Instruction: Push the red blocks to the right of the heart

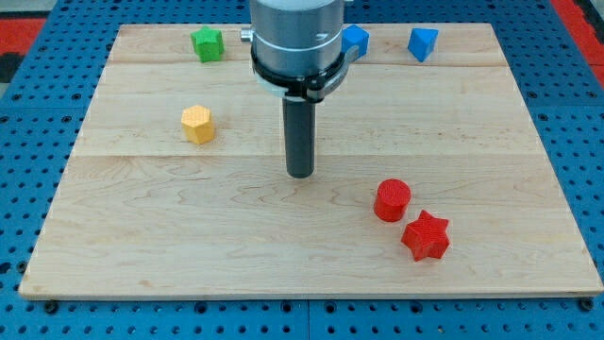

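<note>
A red cylinder (392,200) and a red star block (426,235) lie close together at the view's lower right of the wooden board (142,236). My tip (299,174) is near the board's middle, to the left of and a little above the red cylinder, apart from both red blocks. No heart block shows; the arm's body hides part of the board's top middle.
A yellow hexagon block (198,124) lies at the left. A green block (208,43) is at the top left. Two blue blocks are at the top right: one (356,41) partly behind the arm, the other (423,43) further right.
</note>
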